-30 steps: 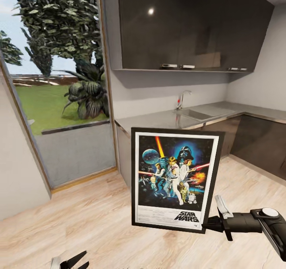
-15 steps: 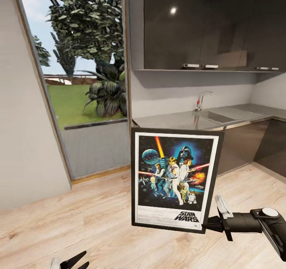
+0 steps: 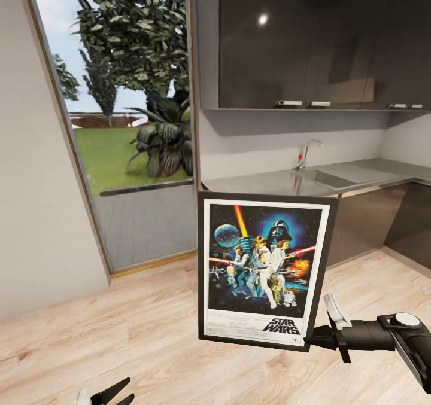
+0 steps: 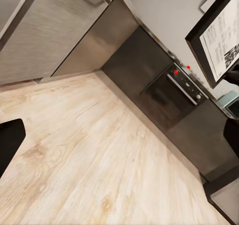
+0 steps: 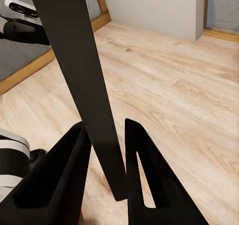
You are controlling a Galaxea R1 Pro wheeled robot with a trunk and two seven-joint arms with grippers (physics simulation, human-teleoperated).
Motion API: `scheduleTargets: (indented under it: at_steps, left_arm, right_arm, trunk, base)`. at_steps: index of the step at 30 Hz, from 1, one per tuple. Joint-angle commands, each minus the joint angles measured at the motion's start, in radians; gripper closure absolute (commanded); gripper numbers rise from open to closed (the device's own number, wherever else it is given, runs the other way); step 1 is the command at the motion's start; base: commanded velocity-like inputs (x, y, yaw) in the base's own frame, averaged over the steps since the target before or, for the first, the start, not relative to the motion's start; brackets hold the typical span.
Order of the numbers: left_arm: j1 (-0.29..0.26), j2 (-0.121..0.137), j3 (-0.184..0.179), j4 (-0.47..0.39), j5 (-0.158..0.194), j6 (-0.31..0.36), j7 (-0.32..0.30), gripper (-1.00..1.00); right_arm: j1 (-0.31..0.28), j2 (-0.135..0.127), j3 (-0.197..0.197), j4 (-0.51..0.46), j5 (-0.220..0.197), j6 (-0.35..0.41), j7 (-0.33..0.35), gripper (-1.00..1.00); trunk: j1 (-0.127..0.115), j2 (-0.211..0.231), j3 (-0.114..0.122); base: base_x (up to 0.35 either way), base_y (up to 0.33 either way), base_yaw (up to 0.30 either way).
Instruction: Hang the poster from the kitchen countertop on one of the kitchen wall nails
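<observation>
Poster (image 3: 263,270) upright, long axis vertical, in right gripper (image 3: 316,337).

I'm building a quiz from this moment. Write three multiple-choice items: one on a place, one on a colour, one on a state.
1. Where is the poster?
A. Flat on the countertop
B. Held up over the floor
C. Hung on the wall

2. What colour is the poster's frame?
A. Black
B. Red
C. Gold

3. What is the right gripper doing?
A. Open, holding nothing
B. Shut on the tap
C. Shut on the poster

Answers:
1 B: in the head view the poster stands upright above the wood floor, in front of the countertop.
2 A: a thin black frame surrounds the white border.
3 C: the right wrist view shows the fingers pinching the frame's edge.
</observation>
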Motion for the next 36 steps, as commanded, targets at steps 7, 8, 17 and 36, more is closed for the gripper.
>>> scheduleTargets:
  at_steps: [7, 8, 17, 36]
  left_arm:
    - [-0.001, 0.0, 0.007, 0.001, -0.006, -0.007, -0.002, -1.0]
    - [-0.001, 0.0, 0.007, 0.001, -0.006, -0.006, -0.002, -1.0]
    - [-0.001, 0.0, 0.007, 0.001, -0.006, -0.006, -0.002, -1.0]
    - [-0.001, 0.0, 0.007, 0.001, -0.006, -0.006, -0.002, -1.0]
  right_arm:
    - [-0.001, 0.0, -0.001, 0.0, -0.001, 0.008, 0.004, 1.0]
    - [-0.001, 0.0, -0.001, 0.0, -0.001, 0.008, 0.004, 1.0]
    - [-0.001, 0.0, -0.002, 0.0, -0.001, 0.008, 0.004, 1.0]
    - [-0.001, 0.0, -0.002, 0.0, -0.001, 0.008, 0.004, 1.0]
  trunk:
    - [-0.027, 0.049, 0.021]
    - [-0.031, 0.056, 0.024]
    - [-0.065, 0.119, 0.052]
    - [-0.138, 0.252, 0.104]
  base:
    - [0.0, 0.0, 0.0]
    - [0.0, 0.0, 0.0]
    - [0.0, 0.0, 0.0]
    - [0.0, 0.0, 0.0]
